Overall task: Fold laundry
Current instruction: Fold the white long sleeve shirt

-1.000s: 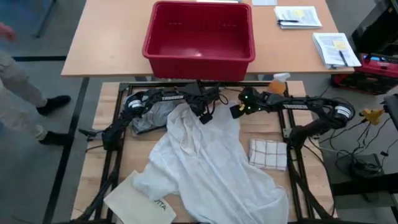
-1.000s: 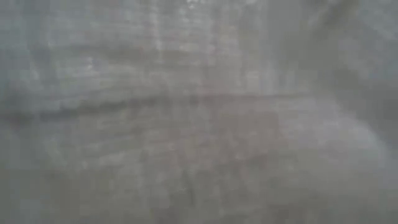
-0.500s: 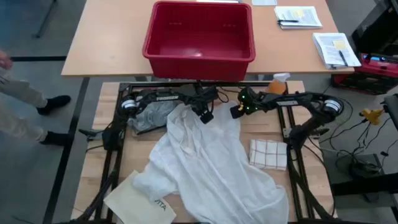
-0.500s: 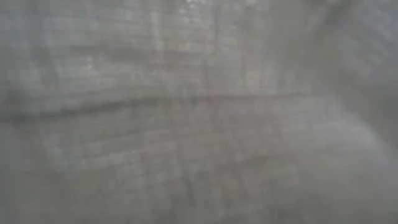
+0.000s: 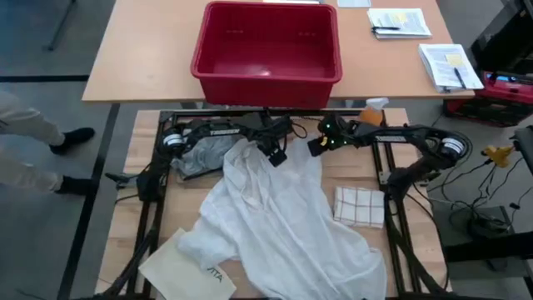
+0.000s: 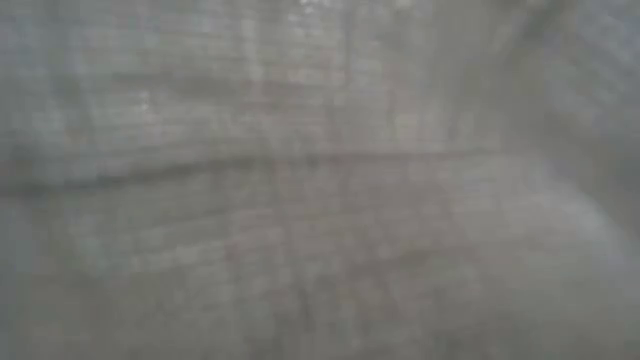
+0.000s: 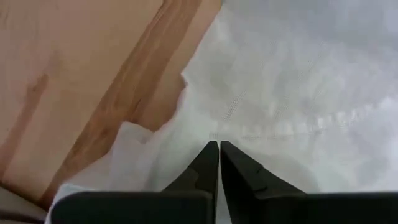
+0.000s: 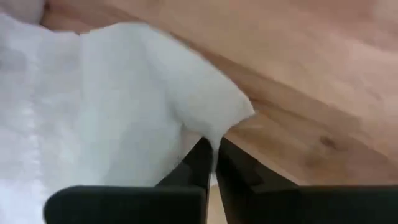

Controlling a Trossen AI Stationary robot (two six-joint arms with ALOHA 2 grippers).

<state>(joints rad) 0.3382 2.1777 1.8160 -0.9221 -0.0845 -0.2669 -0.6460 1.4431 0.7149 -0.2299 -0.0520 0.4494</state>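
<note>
Bench [image 5: 125,225]: wooden top, laundry spread across most of it. Low view is fully covered by pale woven cloth lying against the lens, same as 0.5 s ago and 1.0 s ago.

White button-front shirt [image 5: 283,225]: largest item, sprawled from the far middle of the bench down to the near right corner. Its outline has not shifted across the last 1.0 s. Judgement: no lift or spread has begun yet; the shirt is gripped but still slack.

Grey T-shirt [image 5: 200,154]: bunched at the far left, touching the white shirt's edge. Unmoved.

White bag [image 5: 187,268]: stiff, near left corner, partly under the shirt hem. Checked towel [image 5: 360,206]: folded, just beside the shirt on the right. Red tub [image 5: 266,52] on the table beyond; a person's legs at the left edge have drifted a little.

My left claw [image 7: 219,152]: fingers pressed together, pinching a fold of the white shirt near a stitched seam, at the shirt's far edge.

My right claw [image 8: 212,149]: pressed together on a corner of the white shirt above bare wood. My right arm's elbow has swung slightly inward since 1.0 s ago; the claw itself barely moved.

Judgement: 2 holds look set on the far edge; next comes drawing them apart to flatten the shirt.
</note>
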